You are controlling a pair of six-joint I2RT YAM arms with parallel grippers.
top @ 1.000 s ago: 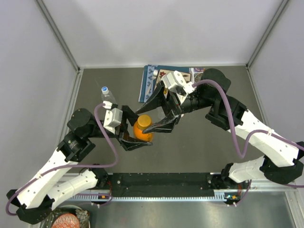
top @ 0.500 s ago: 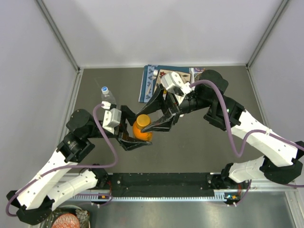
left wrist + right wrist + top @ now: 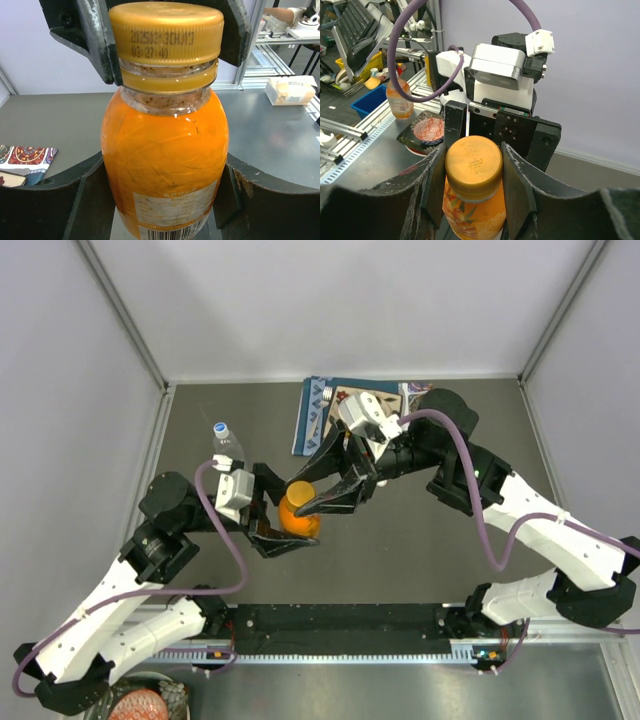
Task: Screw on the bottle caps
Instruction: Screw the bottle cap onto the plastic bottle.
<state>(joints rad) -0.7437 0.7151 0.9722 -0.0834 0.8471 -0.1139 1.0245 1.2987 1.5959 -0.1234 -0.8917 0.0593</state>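
Observation:
The squat orange bottle (image 3: 298, 515) is held upright in the air above mid-table, and my left gripper (image 3: 287, 528) is shut on its body. In the left wrist view the bottle (image 3: 165, 160) fills the frame, with the left gripper (image 3: 165, 200) pressing its lower sides. An orange cap (image 3: 166, 30) sits on the neck. My right gripper (image 3: 318, 496) comes in from the right, shut on that cap (image 3: 473, 162), one finger against each side of it. The left wrist view shows the neck below. A clear bottle (image 3: 227, 443) with a blue-and-white cap (image 3: 220, 429) stands at the left behind my left arm.
A patterned cloth (image 3: 335, 405) lies at the back of the table under the right arm, also in the left wrist view (image 3: 25, 155). Grey walls close in on three sides. Past the near edge sit a patterned bowl (image 3: 427, 131) and a small orange bottle (image 3: 400, 100).
The right gripper's jaws have narrowed from wide apart to closed against the orange cap, and the wrist shifted slightly left. The left arm and the bottle stayed put.

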